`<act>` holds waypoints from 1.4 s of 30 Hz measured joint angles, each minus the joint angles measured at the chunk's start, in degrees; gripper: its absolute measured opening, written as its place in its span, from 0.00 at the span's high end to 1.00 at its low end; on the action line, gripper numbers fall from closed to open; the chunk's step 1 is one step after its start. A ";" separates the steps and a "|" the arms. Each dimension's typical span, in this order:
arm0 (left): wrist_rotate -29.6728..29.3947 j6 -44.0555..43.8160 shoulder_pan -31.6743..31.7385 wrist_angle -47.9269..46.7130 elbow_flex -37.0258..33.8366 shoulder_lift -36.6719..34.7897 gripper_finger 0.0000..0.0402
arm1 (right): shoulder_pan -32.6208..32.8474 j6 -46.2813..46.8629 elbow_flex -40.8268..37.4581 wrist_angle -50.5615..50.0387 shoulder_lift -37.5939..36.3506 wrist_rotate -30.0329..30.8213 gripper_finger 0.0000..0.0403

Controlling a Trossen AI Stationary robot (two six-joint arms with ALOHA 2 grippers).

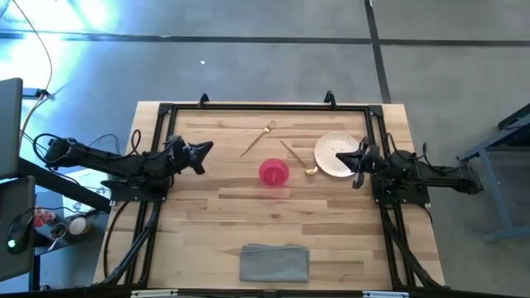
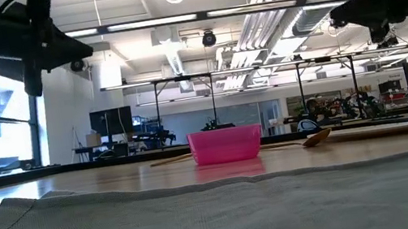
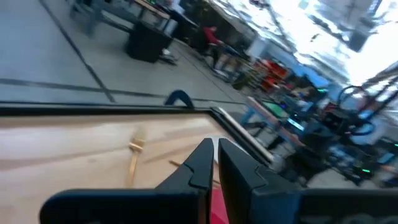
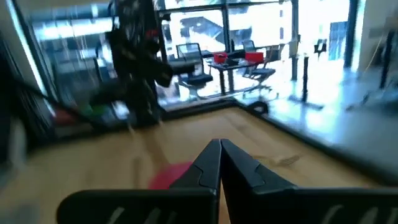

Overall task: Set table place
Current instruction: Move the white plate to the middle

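A pink bowl (image 1: 274,172) stands on the light wood table (image 1: 215,215) at mid-table; it also shows in the low view (image 2: 225,145). A gold fork (image 1: 258,139) lies toward the far edge, left of the bowl. A gold spoon (image 1: 300,159) lies between the bowl and an off-white plate (image 1: 334,154) at the far right. My left gripper (image 1: 207,150) is shut and empty, in the air left of the bowl. My right gripper (image 1: 354,159) is shut and empty over the plate's right edge.
A grey folded cloth (image 1: 274,263) lies at the table's near edge, filling the foreground of the low view (image 2: 204,221). A black rail frame (image 1: 265,108) runs around the table. Bare wood lies between the bowl and the cloth.
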 joint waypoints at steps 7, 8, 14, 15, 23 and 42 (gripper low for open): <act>0.37 -1.44 0.00 0.00 2.29 5.72 0.96 | 0.00 23.90 0.00 0.58 0.00 -0.08 1.00; 0.37 -1.85 0.00 -0.04 2.45 6.46 0.96 | 0.00 24.86 0.00 0.79 0.00 0.21 1.00; 0.97 -3.33 -0.02 0.04 3.89 11.07 0.96 | -0.16 26.61 2.38 -0.14 -0.02 10.26 1.00; 1.26 -3.49 -0.02 0.04 4.26 11.67 0.96 | -0.40 27.78 4.64 -3.91 0.30 11.11 1.00; 3.06 -3.50 -0.01 0.11 6.20 14.79 0.96 | -5.08 37.68 29.91 -52.32 17.71 12.64 1.00; 12.93 -2.85 -0.04 -0.90 6.20 14.78 0.96 | -43.84 -2.86 47.78 -59.72 65.01 -14.28 0.58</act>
